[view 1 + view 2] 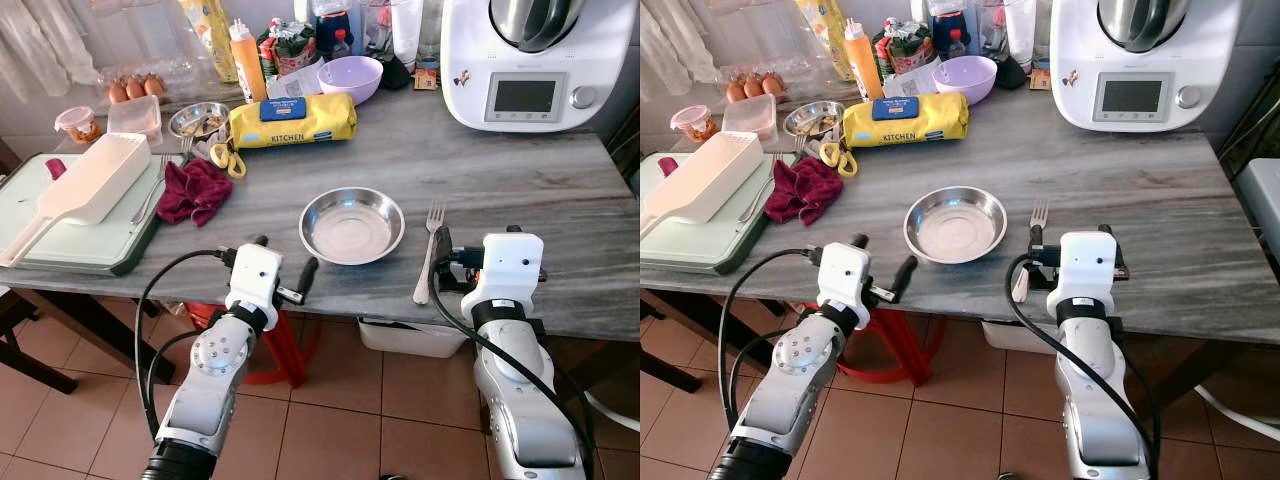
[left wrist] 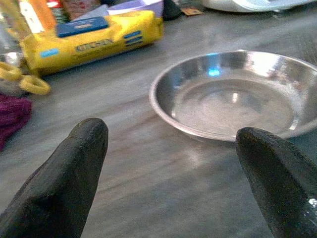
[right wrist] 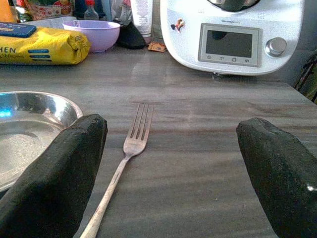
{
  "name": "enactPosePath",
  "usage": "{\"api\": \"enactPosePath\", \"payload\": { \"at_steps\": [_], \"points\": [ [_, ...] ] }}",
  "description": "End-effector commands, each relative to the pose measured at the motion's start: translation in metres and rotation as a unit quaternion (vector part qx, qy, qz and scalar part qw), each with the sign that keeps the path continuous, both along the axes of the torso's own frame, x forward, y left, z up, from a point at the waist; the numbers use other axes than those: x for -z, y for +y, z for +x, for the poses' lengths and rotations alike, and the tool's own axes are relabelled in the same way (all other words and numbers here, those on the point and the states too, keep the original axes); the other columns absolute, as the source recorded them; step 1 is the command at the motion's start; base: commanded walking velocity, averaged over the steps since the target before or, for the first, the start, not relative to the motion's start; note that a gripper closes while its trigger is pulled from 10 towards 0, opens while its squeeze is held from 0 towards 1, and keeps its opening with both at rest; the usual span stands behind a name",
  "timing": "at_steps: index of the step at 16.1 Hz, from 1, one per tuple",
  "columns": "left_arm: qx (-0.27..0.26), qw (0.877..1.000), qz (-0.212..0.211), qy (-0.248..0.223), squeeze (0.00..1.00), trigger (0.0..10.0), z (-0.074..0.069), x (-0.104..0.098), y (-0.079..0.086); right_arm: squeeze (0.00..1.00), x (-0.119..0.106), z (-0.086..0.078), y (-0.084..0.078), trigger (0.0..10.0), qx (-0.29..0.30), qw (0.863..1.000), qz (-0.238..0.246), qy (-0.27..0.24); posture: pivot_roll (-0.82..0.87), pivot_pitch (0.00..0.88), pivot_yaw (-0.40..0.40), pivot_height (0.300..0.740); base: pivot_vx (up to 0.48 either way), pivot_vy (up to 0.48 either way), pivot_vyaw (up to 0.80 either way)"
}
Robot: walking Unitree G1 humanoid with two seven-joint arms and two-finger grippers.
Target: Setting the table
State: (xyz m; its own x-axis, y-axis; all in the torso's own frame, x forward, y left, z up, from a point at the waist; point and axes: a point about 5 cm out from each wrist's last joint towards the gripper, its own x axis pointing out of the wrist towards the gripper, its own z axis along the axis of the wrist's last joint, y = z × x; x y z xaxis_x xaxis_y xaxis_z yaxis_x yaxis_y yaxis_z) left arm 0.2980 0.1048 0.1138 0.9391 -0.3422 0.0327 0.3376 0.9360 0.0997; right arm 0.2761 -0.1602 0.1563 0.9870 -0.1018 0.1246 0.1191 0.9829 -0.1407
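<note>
Standing partly done: bowl (image 1: 352, 226) and fork (image 1: 429, 248) laid on surface (image 1: 560, 200), both hands, left hand (image 1: 283, 268) and right hand (image 1: 478, 262), open and empty; other pieces not yet laid.

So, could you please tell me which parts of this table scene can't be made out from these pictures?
- Fork: the handle's middle is hidden behind the right pincer in the right eye view.
- White kitchen machine: its top is cut off by the picture edge.
- Small steel bowl by the egg tray: contents too small to identify.
- White bin under the table: mostly hidden by the tabletop.
- Yellow packet: blurred in the left wrist view.
</note>
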Motion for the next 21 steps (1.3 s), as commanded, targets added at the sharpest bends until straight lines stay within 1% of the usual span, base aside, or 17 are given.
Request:
{"api": "enactPosePath", "payload": {
  "at_steps": [1,3,7,13,21],
  "points": [
    [-0.014,1.000,0.001,0.002,0.00,10.0,0.0017,-0.0001,0.0061,0.00,-0.0014,-0.0014,0.0034,10.0,-0.008,1.000,0.003,-0.002,-0.11,0.069,0.120,0.740,0.000,0.000,-0.77],
    [-0.028,1.000,0.001,0.000,0.00,10.0,0.0013,-0.0010,0.0063,0.00,-0.0022,-0.0020,0.0032,10.0,-0.012,1.000,0.000,-0.007,-0.11,0.068,0.119,0.740,0.000,0.000,0.00],
    [-0.026,1.000,-0.002,0.005,0.00,10.0,-0.0012,-0.0001,-0.0002,0.00,-0.0035,-0.0004,0.0047,10.0,-0.016,1.000,0.000,-0.007,-0.11,0.065,0.115,0.740,0.000,0.000,0.00],
    [-0.032,0.999,0.008,0.010,0.00,10.0,0.0005,0.0018,0.0011,0.00,-0.0018,0.0007,0.0027,10.0,-0.011,1.000,0.002,-0.003,-0.11,0.069,0.117,0.740,-0.312,0.000,0.00],
    [-0.026,0.999,0.016,0.011,0.00,10.0,0.0008,0.0023,0.0025,0.00,-0.0006,0.0026,0.0016,10.0,-0.002,1.000,0.014,0.000,-0.11,0.069,0.122,0.740,-0.347,0.000,0.00]
  ]
}}
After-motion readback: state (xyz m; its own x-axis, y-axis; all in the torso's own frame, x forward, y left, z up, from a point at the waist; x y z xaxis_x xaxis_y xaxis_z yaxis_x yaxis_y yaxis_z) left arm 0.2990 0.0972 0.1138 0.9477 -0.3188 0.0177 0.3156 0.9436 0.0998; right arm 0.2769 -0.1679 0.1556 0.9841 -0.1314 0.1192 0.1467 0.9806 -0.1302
